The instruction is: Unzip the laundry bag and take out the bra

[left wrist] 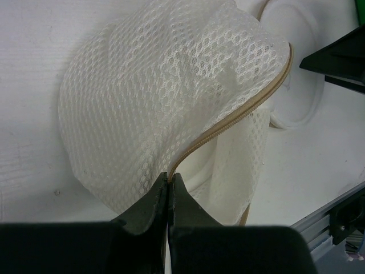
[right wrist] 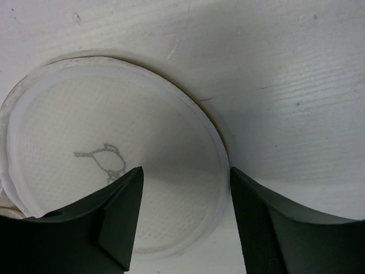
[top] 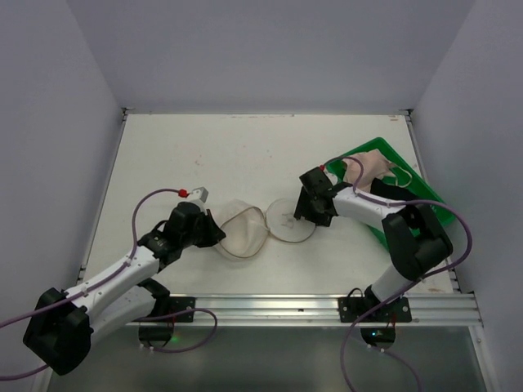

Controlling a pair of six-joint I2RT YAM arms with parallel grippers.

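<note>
Left tool (left wrist: 170,184) is pressed together on the tan zip rim of the laundry bag (left wrist: 159,97). It pinches the edge of the domed mesh half where the zipper tape curls upward, a hold that seems meant to anchor the soft bag so it cannot slide.

The bag lies unzipped on the bench (top: 204,155) in two halves: the mesh dome on the left and, just beside it, the flat round face with the printed bra outline.

Over that face the right tool (right wrist: 185,174) is spread, its fingers either side of the disc's near rim. Whether they touch the fabric I cannot tell.

Farther off, at the bench's right edge, sits a green tray (top: 431,198). The bra (top: 372,167) lies in its far end, next to a dark item (top: 391,190). With the garment outside the bag, I judge the task not yet complete.
</note>
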